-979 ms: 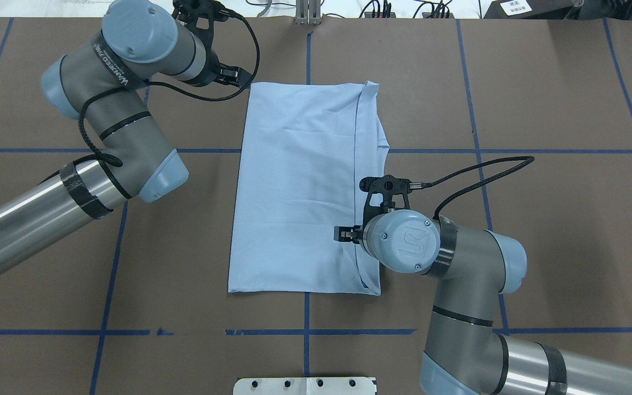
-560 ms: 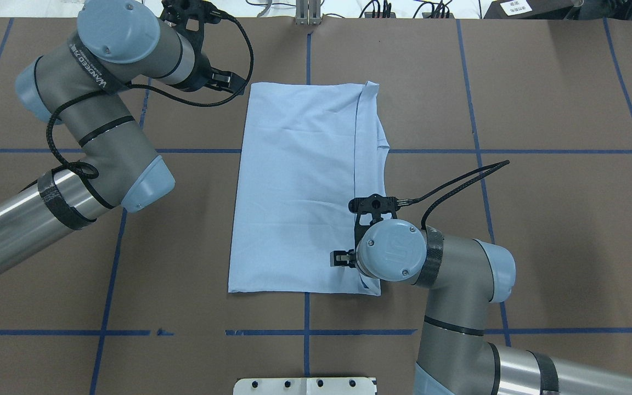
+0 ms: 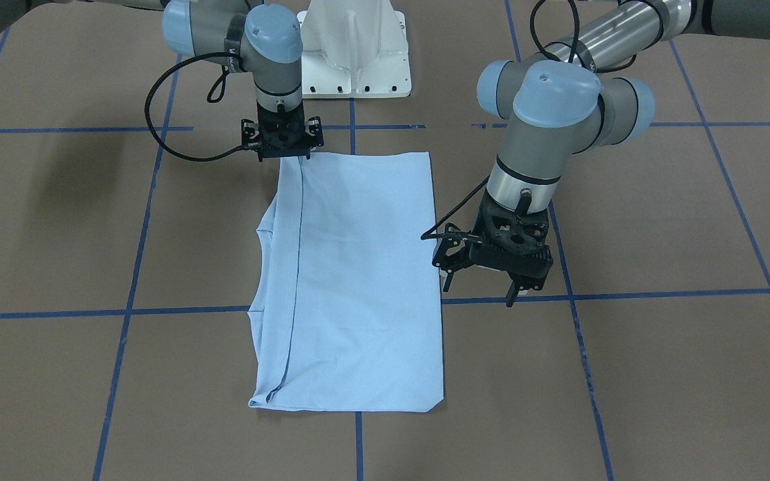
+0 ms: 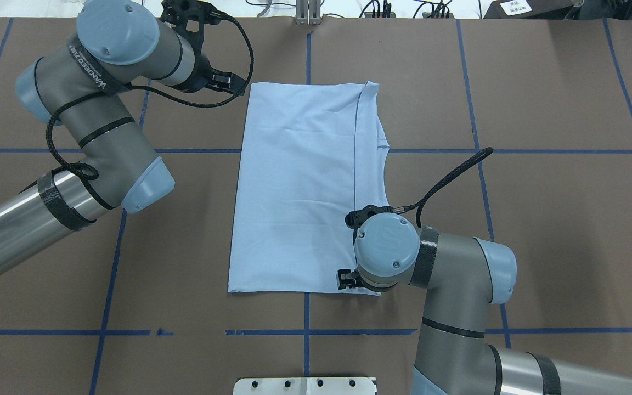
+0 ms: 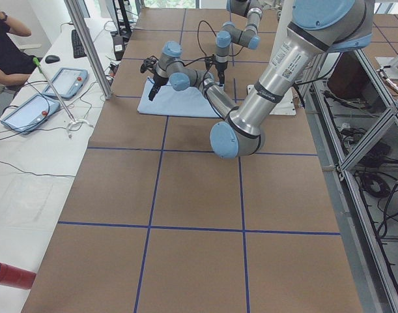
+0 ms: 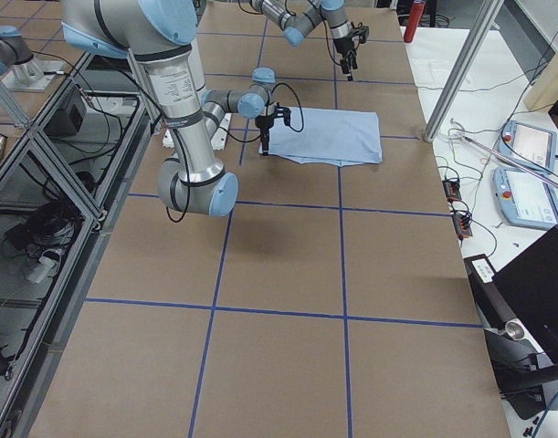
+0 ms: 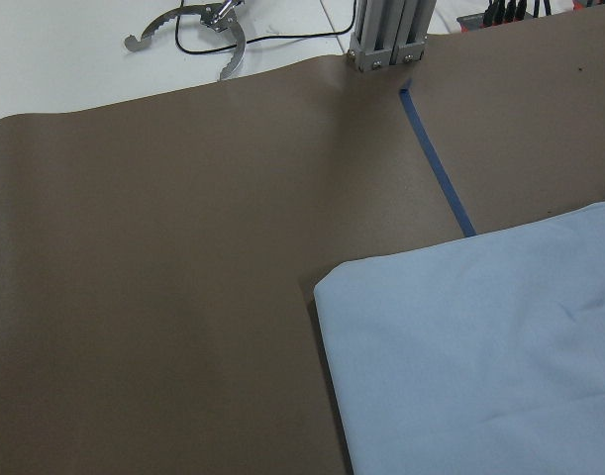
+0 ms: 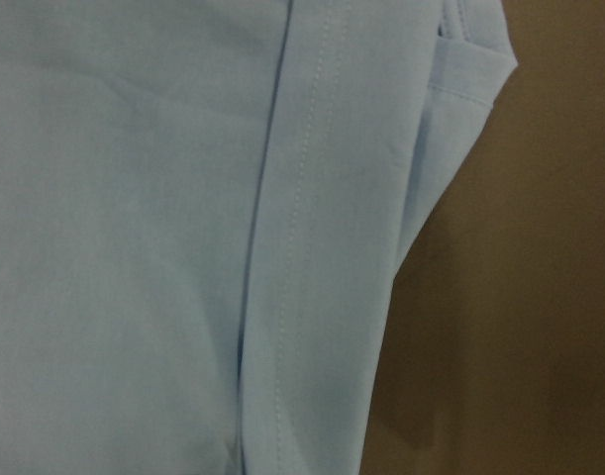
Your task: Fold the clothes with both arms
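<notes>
The light blue T-shirt [image 4: 294, 186] was laid flat near the middle of the brown table [image 4: 541, 230], which was crossed by blue tape lines [image 4: 129, 332]. The shirt was folded lengthwise into a tall rectangle, with one short end turned toward the white pedestal base [image 3: 355, 53]. Along the robot's right side a stitched hem strip [image 8: 302, 247] was left uncovered, and a bit of sleeve [image 4: 383, 144] was seen poking out beyond it.

The left gripper [image 3: 479, 288] was held above the table just off the shirt's left edge, toward its far corner, and was kept apart from the cloth. Its fingers [image 3: 511, 294] were spread wide and nothing was held between them. In the left wrist view, that corner of the shirt was framed against bare table.

The right gripper [image 3: 283, 155] was set low at the shirt's near right corner, at the end of the hem strip. It was largely hidden under its own wrist in the overhead view and was small and dark in the front view. Its fingers were open and not closed on the cloth.
</notes>
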`<state>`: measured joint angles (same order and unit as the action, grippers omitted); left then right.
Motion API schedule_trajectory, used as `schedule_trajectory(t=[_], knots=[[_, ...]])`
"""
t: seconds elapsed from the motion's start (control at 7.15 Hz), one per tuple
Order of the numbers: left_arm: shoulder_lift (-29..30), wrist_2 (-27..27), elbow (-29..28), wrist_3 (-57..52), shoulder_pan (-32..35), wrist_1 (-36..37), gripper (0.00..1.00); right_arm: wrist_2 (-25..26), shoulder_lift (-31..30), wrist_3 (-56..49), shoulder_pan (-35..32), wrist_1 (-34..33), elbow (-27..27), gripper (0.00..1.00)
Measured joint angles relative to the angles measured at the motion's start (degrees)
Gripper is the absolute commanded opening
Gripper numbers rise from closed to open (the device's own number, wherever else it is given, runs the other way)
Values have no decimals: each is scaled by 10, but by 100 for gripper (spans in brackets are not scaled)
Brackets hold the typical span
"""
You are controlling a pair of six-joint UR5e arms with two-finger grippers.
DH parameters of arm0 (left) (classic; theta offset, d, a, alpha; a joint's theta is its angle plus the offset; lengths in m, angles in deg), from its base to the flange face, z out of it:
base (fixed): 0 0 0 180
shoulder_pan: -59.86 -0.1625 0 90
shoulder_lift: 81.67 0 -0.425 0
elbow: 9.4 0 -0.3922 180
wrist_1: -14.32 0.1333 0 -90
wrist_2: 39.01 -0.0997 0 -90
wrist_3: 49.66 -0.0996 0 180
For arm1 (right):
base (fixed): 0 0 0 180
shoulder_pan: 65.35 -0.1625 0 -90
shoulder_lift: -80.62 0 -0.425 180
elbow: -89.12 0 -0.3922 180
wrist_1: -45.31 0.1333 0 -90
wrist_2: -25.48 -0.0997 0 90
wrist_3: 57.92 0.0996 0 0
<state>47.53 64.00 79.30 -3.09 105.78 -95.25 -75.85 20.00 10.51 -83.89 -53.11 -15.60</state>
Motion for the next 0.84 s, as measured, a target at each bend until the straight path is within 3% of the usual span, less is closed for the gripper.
schedule_trajectory(t=[0.84], knots=[[-3, 0, 0, 1, 0, -3, 100, 0, 0, -3, -12, 0, 16, 100]])
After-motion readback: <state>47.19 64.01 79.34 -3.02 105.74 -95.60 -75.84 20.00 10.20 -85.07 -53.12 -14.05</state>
